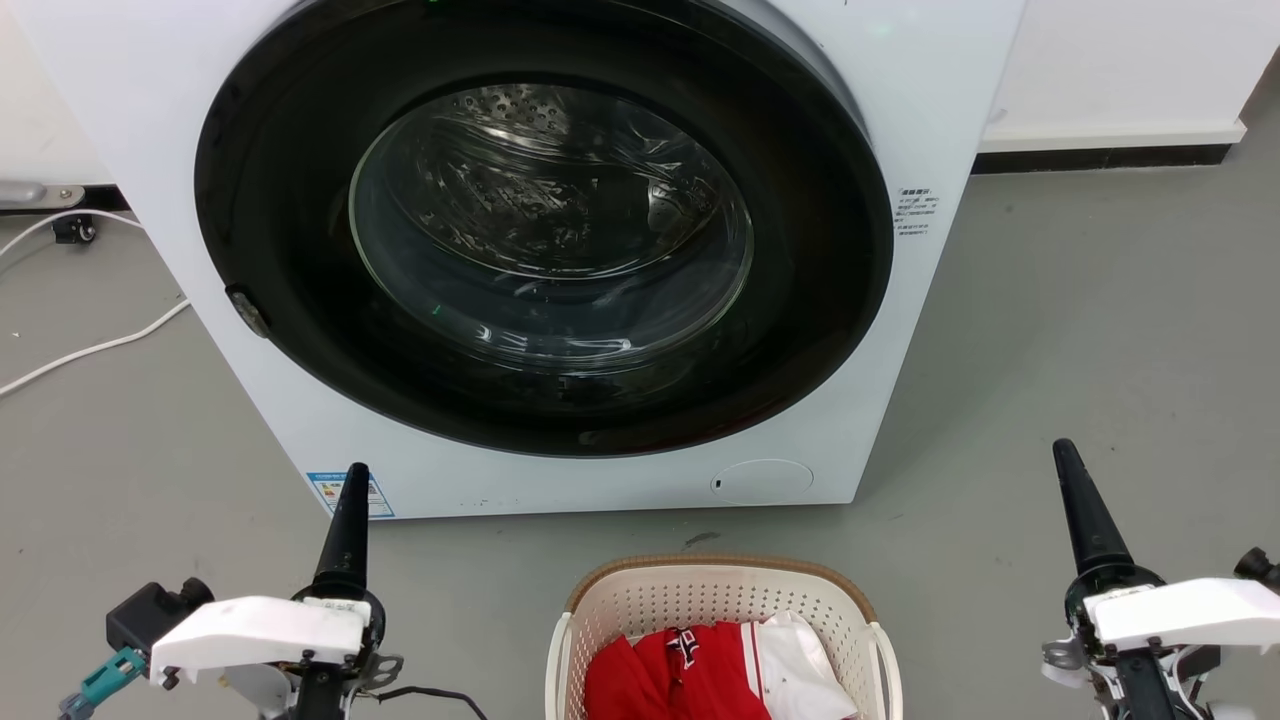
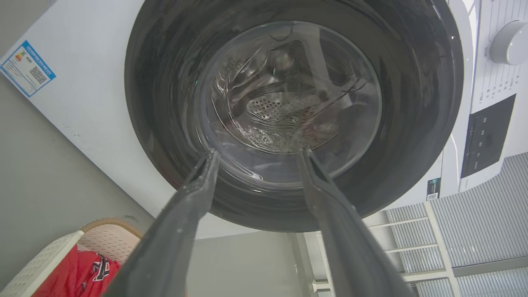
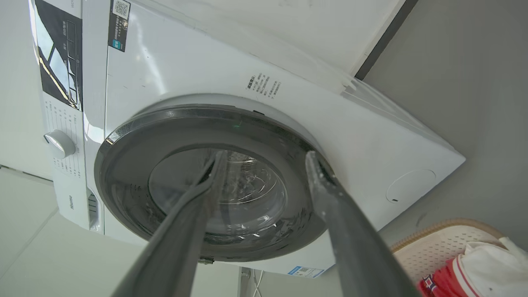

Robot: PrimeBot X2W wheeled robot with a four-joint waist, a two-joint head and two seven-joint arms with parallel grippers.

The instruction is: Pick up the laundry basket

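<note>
Grey floor (image 1: 1050, 350) all round. Closest in, left gripper (image 2: 258, 152) and right gripper (image 3: 266, 153), one on each side, both with fingers spread wide and holding nothing. Between them, low in the head view, basket (image 1: 700, 598) sitting on the floor, well apart from both, with red and white clothes (image 1: 690, 665) piled inside. Just behind, big white washer (image 1: 950, 120) with round dark door (image 1: 550, 260) shut.

Not yet lifted, by the look of it. Could go wrong in a few ways. Might tip and spill clothes if grabbed on one side only, or if raised faster on one side. Might slip from thin smooth fingers if pinched too lightly on the rim. Might knock into washer if pushed forward, being so near. Best to close in evenly from both sides, low and slow.
</note>
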